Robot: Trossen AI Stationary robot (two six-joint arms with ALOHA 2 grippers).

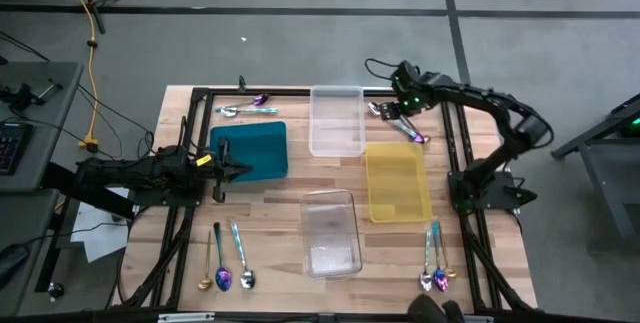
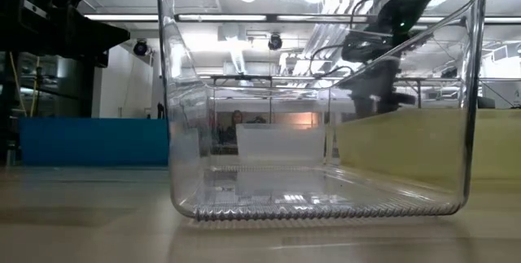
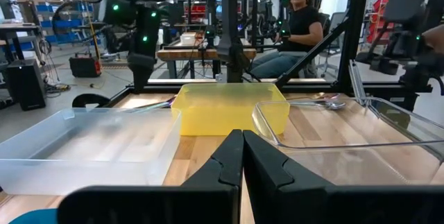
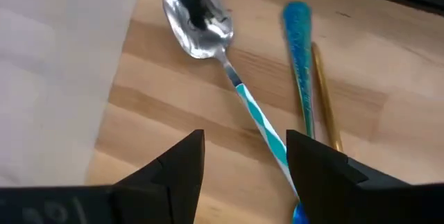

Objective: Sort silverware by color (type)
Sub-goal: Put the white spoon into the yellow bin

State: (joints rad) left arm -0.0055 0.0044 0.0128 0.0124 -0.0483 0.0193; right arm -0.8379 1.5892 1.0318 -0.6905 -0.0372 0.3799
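Observation:
The silverware lies in groups on the wooden table: at the far left (image 1: 245,109), the near left (image 1: 225,266), the near right (image 1: 437,266) and the far right (image 1: 408,131). My right gripper (image 1: 393,113) hangs open over the far-right group, pointing steeply down. In its wrist view its fingers (image 4: 244,172) stand either side of a teal-striped spoon handle (image 4: 258,118), with the silver bowl (image 4: 198,19) beyond. A blue handle (image 4: 300,64) and a gold handle (image 4: 325,102) lie beside it. My left gripper (image 1: 222,169) waits shut and level at the table's left (image 3: 243,156).
Four trays sit on the table: teal (image 1: 250,151) at the left, frosted (image 1: 336,121) at the far middle, yellow (image 1: 397,183) at the right, clear (image 1: 331,233) at the near middle. A black frame (image 1: 200,93) rims the table. A person sits beyond (image 3: 295,16).

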